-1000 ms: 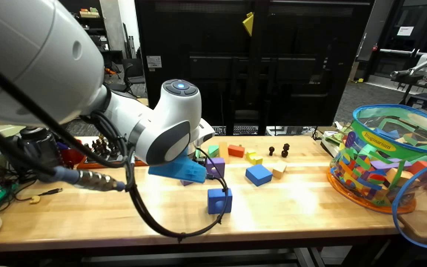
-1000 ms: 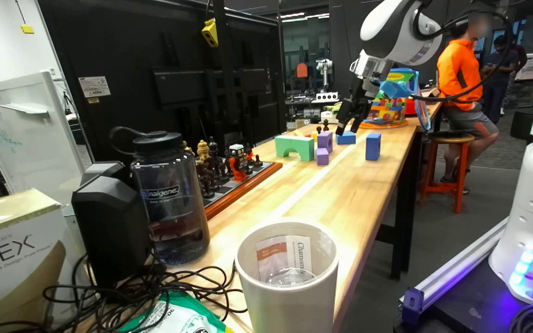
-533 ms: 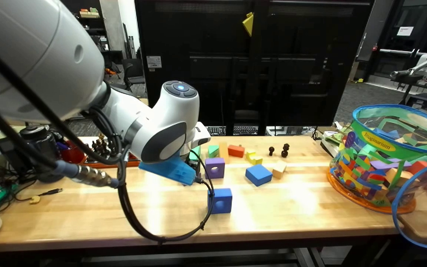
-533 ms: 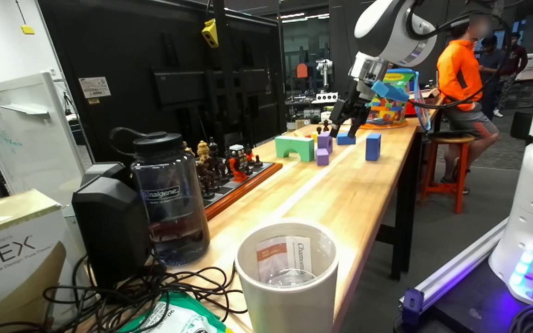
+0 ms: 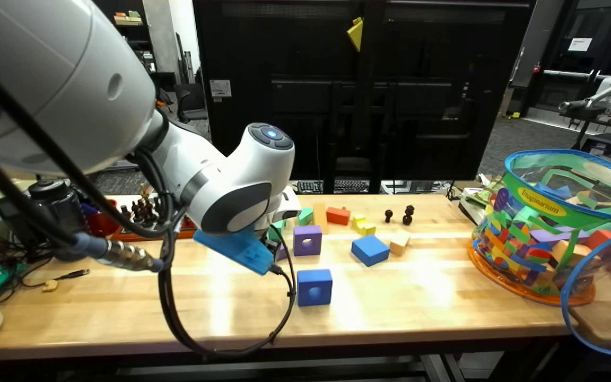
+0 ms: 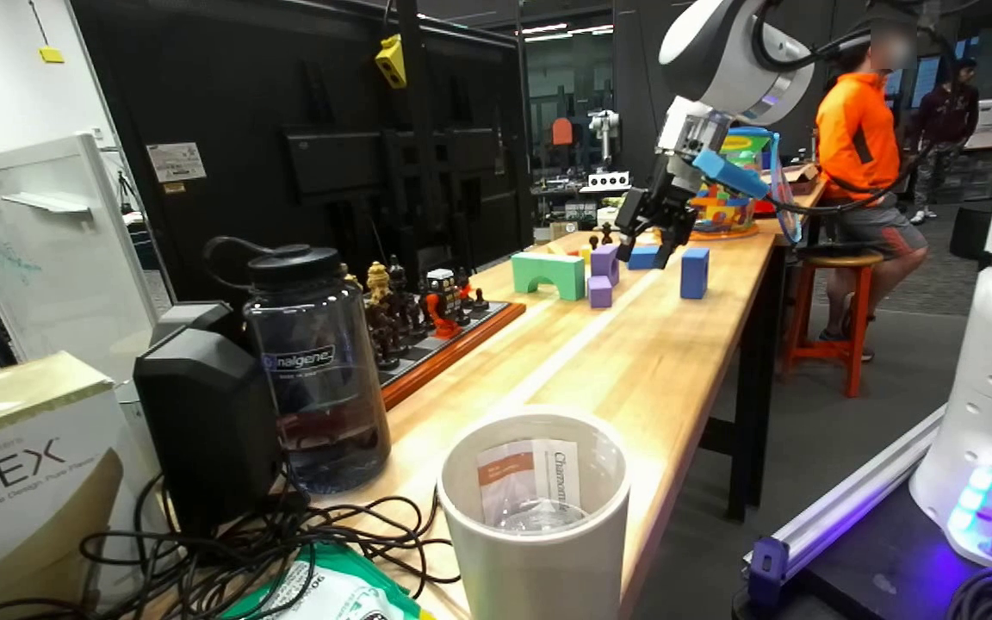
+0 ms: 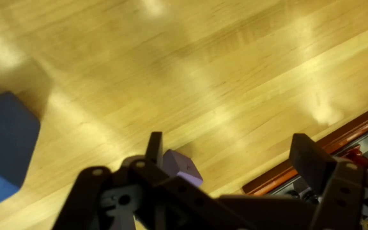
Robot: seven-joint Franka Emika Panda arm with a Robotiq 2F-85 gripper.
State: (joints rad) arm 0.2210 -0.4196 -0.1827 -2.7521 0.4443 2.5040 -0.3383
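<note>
My gripper [image 7: 227, 139] is open and empty above the table; it also shows in an exterior view [image 6: 644, 258]. In the wrist view a small purple block [image 7: 184, 167] lies beside the left finger, partly hidden by it; it also shows in an exterior view [image 6: 600, 293]. A blue block with a hole [image 5: 314, 287] stands near the table's front and shows at the left of the wrist view [image 7: 10, 137]. A purple block with a hole [image 5: 307, 240] and a green arch [image 6: 548, 274] stand near the small purple block. In an exterior view [image 5: 268, 239] the arm hides the fingers.
A flat blue block [image 5: 370, 250], a wooden block [image 5: 400, 242], a yellow block [image 5: 364, 225] and a red block [image 5: 338, 215] lie further right. A clear bin of blocks [image 5: 539, 207] stands at the right. A chessboard [image 6: 453, 353], bottle [image 6: 315, 370] and cup [image 6: 539, 551] are also on the table.
In one exterior view the gripper has moved slightly left. The wrist has tilted, and the hanging cable has swung left. The blocks stay in place.
</note>
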